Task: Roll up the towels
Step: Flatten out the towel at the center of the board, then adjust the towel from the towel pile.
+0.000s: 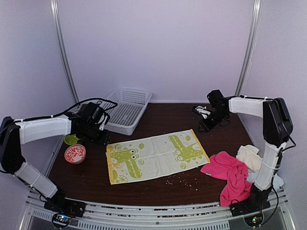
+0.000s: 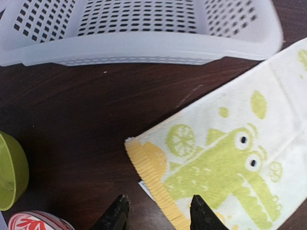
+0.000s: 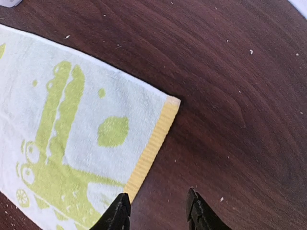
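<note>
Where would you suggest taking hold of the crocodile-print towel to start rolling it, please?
Probably at a yellow ribbed end band, near its corners. The towel lies flat and spread, so only its edges can be pinched: come down from above just outside the band. The open left gripper and right gripper each hover by one.

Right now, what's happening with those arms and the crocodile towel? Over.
Left fingers open over left edge of lime towel. Right fingers open, by its right edge. Towel flat, unrolled. Nothing blocking it.

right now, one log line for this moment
lime-yellow towel flat, unrolled | left pincer open over its left end | right pincer open at its right end | pink towel bunched
</note>
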### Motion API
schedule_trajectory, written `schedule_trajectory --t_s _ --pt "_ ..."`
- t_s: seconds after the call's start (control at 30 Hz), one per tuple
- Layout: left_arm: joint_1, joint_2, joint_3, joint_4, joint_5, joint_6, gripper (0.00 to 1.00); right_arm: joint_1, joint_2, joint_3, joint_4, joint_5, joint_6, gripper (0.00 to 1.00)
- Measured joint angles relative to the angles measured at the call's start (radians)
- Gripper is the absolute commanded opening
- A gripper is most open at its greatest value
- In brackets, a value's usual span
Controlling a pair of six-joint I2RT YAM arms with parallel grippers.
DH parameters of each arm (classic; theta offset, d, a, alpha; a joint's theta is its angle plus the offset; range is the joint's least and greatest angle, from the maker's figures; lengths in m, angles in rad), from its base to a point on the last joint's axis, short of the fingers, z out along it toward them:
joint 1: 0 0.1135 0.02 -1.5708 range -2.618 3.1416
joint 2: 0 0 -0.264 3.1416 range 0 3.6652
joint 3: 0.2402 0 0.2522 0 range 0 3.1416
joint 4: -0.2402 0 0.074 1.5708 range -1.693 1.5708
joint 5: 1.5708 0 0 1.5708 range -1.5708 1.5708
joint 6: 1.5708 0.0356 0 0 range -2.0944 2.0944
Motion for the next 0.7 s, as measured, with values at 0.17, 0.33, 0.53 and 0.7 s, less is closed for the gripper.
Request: schedule_trajectory --t_s 0.17,0.33,0.53,0.7 --pt "-0.074 -0.084 -0.036 -0.017 0.145 -0.035 0.26 0.000 -0.217 -0.182 -0.028 0.047 -0.050 0.38" --pt "-0.170 -0.069 -0.110 -0.039 0.245 -0.069 0.21 -0.005 -0.311 -0.341 -0.079 0.140 -0.124 0.36" --pt "-0.173 -0.037 -0.173 -0.016 0.289 -0.096 0.20 -0.013 -0.322 -0.472 -0.146 0.192 -0.225 0.33" --pt "-0.173 -0.008 -0.197 0.014 0.305 -0.104 0.20 -0.013 -0.332 -0.542 -0.179 0.242 -0.298 0.31"
